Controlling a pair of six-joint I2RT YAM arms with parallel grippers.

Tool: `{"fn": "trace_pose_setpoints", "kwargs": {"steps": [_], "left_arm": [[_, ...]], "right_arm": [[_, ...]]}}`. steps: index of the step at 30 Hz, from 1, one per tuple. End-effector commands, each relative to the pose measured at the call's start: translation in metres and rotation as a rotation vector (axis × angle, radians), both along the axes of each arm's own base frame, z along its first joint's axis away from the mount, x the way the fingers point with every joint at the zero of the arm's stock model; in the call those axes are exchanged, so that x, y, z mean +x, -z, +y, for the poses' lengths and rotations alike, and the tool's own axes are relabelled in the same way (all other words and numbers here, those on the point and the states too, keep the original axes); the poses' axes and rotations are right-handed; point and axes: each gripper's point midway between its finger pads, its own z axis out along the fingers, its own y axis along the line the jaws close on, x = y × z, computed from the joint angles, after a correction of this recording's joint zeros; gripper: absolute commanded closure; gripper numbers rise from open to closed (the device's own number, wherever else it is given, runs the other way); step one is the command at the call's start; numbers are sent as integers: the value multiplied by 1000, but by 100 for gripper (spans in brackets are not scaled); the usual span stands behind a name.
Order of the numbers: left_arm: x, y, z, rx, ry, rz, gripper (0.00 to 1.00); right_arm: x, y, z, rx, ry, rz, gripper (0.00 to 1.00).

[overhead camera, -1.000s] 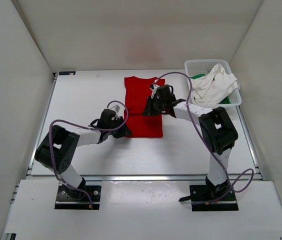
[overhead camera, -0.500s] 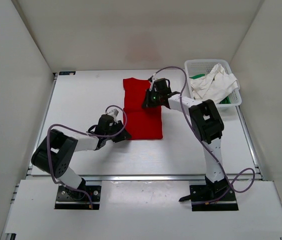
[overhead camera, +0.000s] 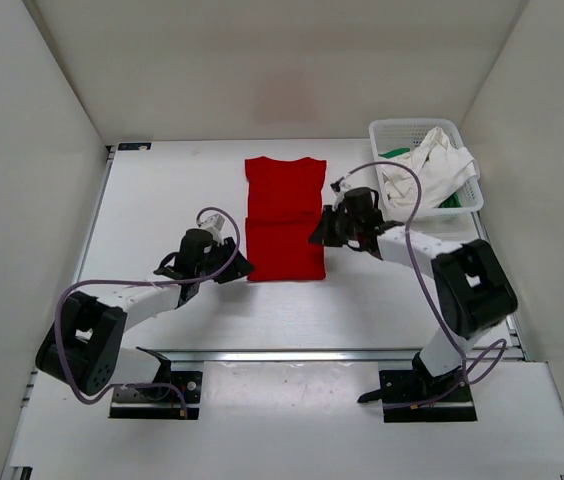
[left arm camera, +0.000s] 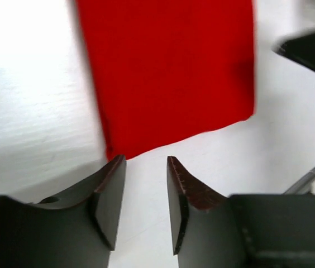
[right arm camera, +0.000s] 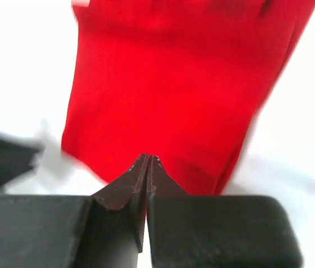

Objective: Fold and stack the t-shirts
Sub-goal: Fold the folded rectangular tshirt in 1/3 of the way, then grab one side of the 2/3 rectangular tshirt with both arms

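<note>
Right hand (right arm camera: 147, 159) beside blurry red shirt (right arm camera: 168, 95)

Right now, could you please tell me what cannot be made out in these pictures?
Green shirt: top view, mostly buried under the off-white shirt in the basket.
Red shirt: both wrist views, far end cut off by frame edge, blurred.
Right claw: shut in wrist view; any pinched cloth unclear.

Top view looks down from high behind the near edge over the whole worktop (overhead camera: 162, 200). Both wrist views sit low, close, blurred, seemingly facing the red shirt (overhead camera: 284, 225) all three share.
</note>
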Motion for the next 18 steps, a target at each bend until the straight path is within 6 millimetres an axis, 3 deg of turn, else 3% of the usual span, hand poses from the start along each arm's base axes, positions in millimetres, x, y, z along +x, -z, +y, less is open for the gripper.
{"fn": "trace_pose_setpoints", "kwargs": {"steps": [1, 3, 9, 12, 18], "left_arm": [[-19, 34, 18, 80, 1, 83, 53], [-22, 40, 18, 66, -1, 94, 51], [-20, 49, 13, 62, 2, 120, 42], [-18, 50, 13, 66, 1, 118, 43], [-17, 57, 18, 75, -25, 132, 48]], "right_arm": [[-20, -19, 3, 71, 1, -72, 100], [-33, -4, -13, 63, 17, -41, 100], [-56, 42, -35, -4, 25, 71, 100], [-60, 43, -43, 10, 42, 76, 98], [-73, 34, -54, 32, 63, 38, 65]]}}
